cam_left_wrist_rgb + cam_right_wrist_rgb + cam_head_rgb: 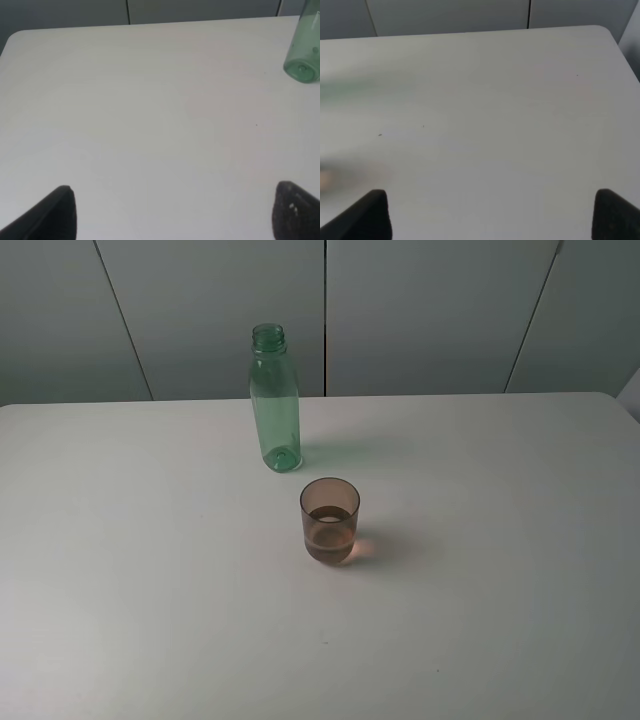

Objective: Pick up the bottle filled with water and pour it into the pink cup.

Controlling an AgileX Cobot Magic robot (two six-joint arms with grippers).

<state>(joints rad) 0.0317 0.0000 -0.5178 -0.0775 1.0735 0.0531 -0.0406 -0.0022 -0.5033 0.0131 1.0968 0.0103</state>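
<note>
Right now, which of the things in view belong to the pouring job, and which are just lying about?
Part of the job:
- green bottle, uncapped, standing upright on the table
- pink cup, upright, nearer the camera than the bottle and apart from it, with some liquid already in it

Just there:
- white table
- nothing else lies about; both tools are open and hold nothing

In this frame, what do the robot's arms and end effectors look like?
Very little shows. No arm appears in the high view. Each wrist view shows only two dark, near-black finger tips with blunt, rounded ends: the left end effector and the right end effector. One left finger has small pale specks on it. No cables, labels or other colours are visible.
</note>
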